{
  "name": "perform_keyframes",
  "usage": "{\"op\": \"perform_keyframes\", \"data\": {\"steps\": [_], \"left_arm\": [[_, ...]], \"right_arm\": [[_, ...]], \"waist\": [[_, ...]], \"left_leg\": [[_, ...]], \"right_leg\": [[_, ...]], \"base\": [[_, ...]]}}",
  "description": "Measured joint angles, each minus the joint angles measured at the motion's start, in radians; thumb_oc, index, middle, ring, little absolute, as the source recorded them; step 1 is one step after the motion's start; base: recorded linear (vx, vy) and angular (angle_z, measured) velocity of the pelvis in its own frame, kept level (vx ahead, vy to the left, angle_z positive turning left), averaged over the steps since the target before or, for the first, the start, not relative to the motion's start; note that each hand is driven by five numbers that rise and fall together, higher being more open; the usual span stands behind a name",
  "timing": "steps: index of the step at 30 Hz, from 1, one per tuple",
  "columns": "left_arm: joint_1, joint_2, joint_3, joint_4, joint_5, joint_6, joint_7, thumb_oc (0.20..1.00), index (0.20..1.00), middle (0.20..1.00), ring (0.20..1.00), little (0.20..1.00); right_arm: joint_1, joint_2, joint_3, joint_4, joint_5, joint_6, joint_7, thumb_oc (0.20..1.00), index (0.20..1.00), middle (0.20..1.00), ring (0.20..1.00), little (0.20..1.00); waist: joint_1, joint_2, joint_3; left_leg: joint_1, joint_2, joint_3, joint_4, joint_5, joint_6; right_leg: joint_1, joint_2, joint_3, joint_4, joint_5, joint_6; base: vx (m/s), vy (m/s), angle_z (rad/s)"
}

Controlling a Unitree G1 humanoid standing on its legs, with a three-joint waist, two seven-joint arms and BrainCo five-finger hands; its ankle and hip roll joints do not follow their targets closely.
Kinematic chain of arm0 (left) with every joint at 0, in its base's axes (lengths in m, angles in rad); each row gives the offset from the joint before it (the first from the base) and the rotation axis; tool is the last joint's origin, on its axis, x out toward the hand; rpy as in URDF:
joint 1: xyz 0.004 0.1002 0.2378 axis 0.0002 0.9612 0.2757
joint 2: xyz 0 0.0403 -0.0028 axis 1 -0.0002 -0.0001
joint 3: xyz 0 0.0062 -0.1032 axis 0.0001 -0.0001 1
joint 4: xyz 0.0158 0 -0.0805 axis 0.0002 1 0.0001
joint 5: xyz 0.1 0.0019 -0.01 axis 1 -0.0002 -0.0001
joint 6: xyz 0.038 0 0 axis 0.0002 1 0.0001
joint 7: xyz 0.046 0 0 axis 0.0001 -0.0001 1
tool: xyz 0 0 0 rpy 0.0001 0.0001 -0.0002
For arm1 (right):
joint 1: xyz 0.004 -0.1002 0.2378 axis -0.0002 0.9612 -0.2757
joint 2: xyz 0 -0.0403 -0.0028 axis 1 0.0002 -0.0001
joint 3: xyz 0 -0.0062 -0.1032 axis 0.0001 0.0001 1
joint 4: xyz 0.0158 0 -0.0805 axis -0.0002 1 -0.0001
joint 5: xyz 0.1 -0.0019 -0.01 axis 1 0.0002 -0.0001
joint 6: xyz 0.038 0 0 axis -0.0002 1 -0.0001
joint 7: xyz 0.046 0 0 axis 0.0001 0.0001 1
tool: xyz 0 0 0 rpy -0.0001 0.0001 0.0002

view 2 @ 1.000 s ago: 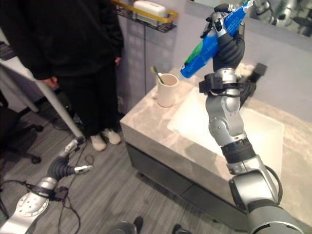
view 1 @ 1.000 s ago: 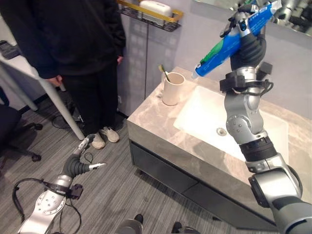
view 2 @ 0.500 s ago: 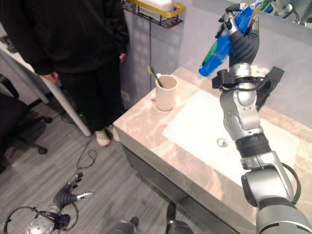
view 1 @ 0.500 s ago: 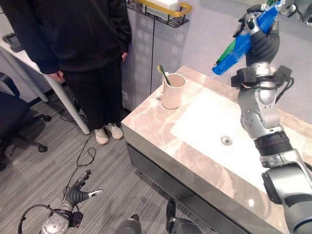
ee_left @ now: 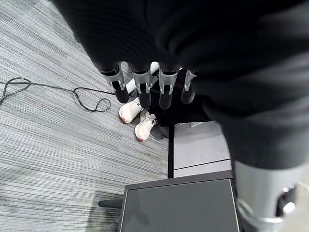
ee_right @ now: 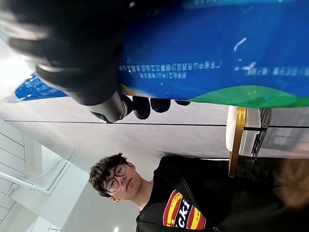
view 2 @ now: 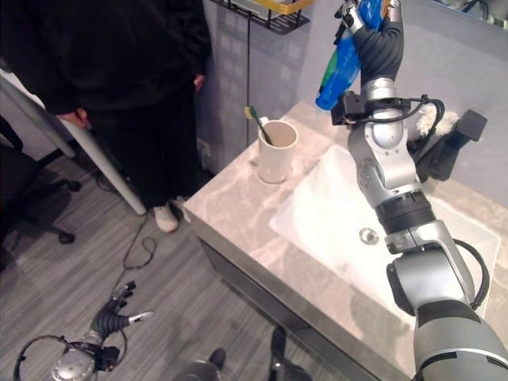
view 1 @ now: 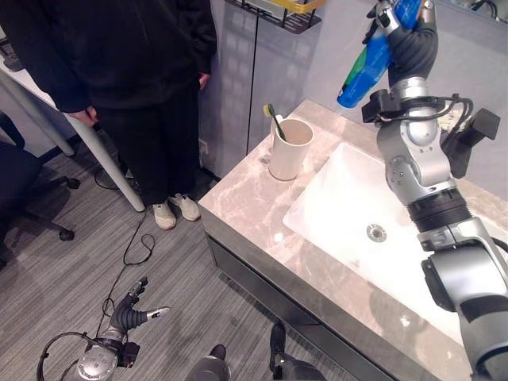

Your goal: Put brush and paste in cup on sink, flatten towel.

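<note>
My right hand (view 1: pixel 409 49) is raised high over the back of the sink, shut on a blue and green toothpaste tube (view 1: pixel 361 67) whose cap end slants down toward the cup. Seen from the right wrist, the tube (ee_right: pixel 217 48) lies across the curled fingers (ee_right: pixel 140 104). A beige cup (view 1: pixel 290 149) stands on the counter's left corner with a green-headed toothbrush (view 1: pixel 274 121) leaning in it. A bunch of white flowers (view 2: pixel 432 121) shows partly behind my right arm. My left hand (view 1: pixel 131 315) hangs low by the floor, its fingers (ee_left: pixel 140 89) straight and holding nothing.
The white basin (view 1: pixel 349 198) is sunk in a marble counter (view 1: pixel 246 198) over a dark cabinet. A person in black (view 1: pixel 135 71) stands left of the counter. A gold-rimmed wire shelf (view 1: pixel 290 12) hangs on the wall. A white desk (view 1: pixel 32 103) and office chair (view 1: pixel 16 182) are at far left.
The whole picture has shifted with the camera. My right hand keeps the tube raised, now held steeper. My left arm sits lower in view than a second ago.
</note>
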Motion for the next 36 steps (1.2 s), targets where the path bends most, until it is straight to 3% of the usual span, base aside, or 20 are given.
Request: {"op": "perform_keyframes", "data": {"steps": [5, 11, 18, 36], "left_arm": [[-0.003, -0.005, -0.003, 0.0, -0.001, 0.0, 0.007, 1.0, 1.0, 1.0, 1.0, 1.0], [-0.027, -0.06, -0.044, 0.038, -0.011, 0.009, 0.026, 1.0, 1.0, 1.0, 1.0, 1.0], [0.004, -0.093, -0.033, 0.052, -0.092, 0.018, 0.026, 1.0, 1.0, 1.0, 1.0, 1.0], [-0.001, -0.104, -0.037, 0.067, -0.128, 0.037, 0.025, 1.0, 1.0, 1.0, 1.0, 1.0]], "right_arm": [[-0.013, 0.025, 0.012, 0.0, 0.0, 0.0, -0.008, 0.2, 0.2, 0.2, 0.2, 0.2], [-0.045, 0.18, 0.028, 0.057, 0.003, 0.002, -0.027, 0.2, 0.2, 0.2, 0.2, 0.2], [-0.049, 0.18, 0.034, 0.07, 0.001, 0.006, -0.03, 0.2, 0.2, 0.2, 0.2, 0.2], [-0.047, 0.183, 0.033, 0.092, -0.001, 0.022, -0.028, 0.2, 0.2, 0.2, 0.2, 0.2]], "waist": [[0.0, -0.003, -0.002], [0.003, -0.005, -0.006], [0.033, -0.017, -0.015], [0.024, -0.018, -0.015]], "left_leg": [[-0.007, 0.0, -0.004, 0.0, 0.0, 0.0], [-0.015, 0.0, -0.006, 0.001, 0.0, -0.001], [-0.016, -0.003, -0.007, 0.001, 0.0, -0.001], [-0.016, -0.003, -0.005, -0.001, 0.0, -0.001]], "right_leg": [[0.0, -0.001, -0.003, -0.01, 0.002, 0.0], [-0.001, -0.001, -0.005, -0.024, 0.013, -0.005], [0.002, -0.004, -0.006, -0.031, 0.015, -0.003], [0.002, -0.004, -0.004, -0.034, 0.015, -0.003]], "base": [[0.0, -0.001, 0.02], [0.0, 0.0, 0.0], [0.0, 0.0, 0.01], [0.0, 0.0, 0.0]]}}
